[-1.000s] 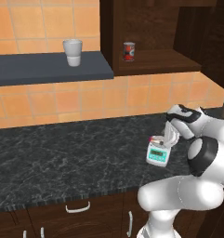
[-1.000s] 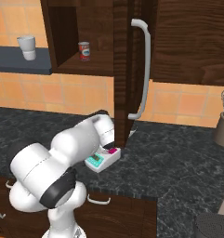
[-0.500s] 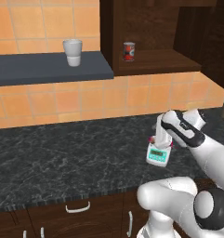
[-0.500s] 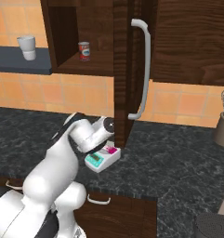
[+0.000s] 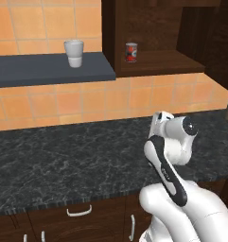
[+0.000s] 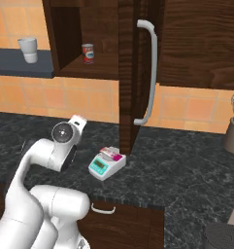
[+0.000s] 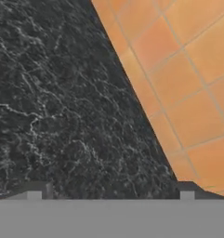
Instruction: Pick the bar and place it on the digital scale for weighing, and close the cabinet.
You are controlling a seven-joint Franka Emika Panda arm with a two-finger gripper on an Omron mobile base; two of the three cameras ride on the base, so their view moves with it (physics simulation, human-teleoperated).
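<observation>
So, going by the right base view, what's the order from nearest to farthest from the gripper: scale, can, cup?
From the gripper:
1. Scale, just below it and to the right in this view.
2. Can, high above it.
3. Cup, high up and far to the left.

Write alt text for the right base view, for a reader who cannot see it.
A pink-and-white bar lies on a teal-and-white digital scale on a dark marble counter, below an open brown wall cabinet with a long silver handle. A white robot arm rises at lower left; a red-labelled can stands inside the cabinet.
</observation>
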